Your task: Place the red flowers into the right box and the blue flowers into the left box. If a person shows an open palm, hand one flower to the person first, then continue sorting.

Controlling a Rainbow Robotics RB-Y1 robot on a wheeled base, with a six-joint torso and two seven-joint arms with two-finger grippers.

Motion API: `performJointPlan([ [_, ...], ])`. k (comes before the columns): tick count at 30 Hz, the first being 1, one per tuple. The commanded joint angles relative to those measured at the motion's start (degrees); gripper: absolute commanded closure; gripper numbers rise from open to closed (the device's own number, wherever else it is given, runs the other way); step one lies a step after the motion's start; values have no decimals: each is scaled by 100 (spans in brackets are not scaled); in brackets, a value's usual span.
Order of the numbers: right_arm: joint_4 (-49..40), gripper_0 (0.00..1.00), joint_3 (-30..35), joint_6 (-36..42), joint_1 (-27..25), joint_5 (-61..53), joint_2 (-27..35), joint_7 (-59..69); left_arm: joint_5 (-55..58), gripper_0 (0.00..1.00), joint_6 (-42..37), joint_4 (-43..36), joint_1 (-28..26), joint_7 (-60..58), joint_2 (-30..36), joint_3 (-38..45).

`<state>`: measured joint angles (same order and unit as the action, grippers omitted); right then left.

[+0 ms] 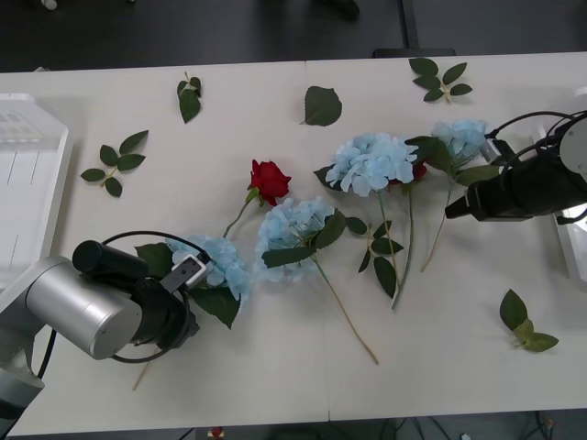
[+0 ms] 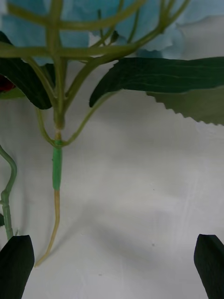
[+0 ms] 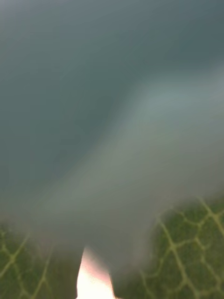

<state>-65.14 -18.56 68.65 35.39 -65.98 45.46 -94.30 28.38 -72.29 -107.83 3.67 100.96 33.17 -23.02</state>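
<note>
Four blue flowers (image 1: 371, 163) lie mid-frame on the tabletop (image 1: 275, 367). Left end effector (image 1: 188, 273), lower left, is on one; its grip state cannot be determined. Right end effector (image 2: 114, 266) is released over a stem (image 2: 56, 163). Recommend closing squarely on the stem. Left box (image 1: 57, 163) sits at the far-left edge, route unobstructed.

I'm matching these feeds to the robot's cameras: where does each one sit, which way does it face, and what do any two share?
Front view: above the arms, looking forward and down at the table; the left gripper is at a blue flower, the right gripper near another blue flower.
Right wrist view: on the right wrist, facing that blue flower's stem; black fingertips spread at the corners.
Left wrist view: on the left wrist, pressed against a leaf.
Shared: front and right wrist views both show the rightmost blue flower.
</note>
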Motion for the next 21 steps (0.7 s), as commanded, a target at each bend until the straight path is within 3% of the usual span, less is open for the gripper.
performJointPlan([
  [1, -113, 0, 45, -132, 311, 182, -248, 254, -105, 100, 75, -37, 169, -656, -92, -115],
  [17, -113, 0, 151, -519, 443, 604, -635, 790, -140, 100, 66, -46, 169, -727, -30, -115],
  [21, -113, 17, 151, -545, 443, 666, -670, 843, -114, 100, 75, -90, 169, -709, 84, -115],
])
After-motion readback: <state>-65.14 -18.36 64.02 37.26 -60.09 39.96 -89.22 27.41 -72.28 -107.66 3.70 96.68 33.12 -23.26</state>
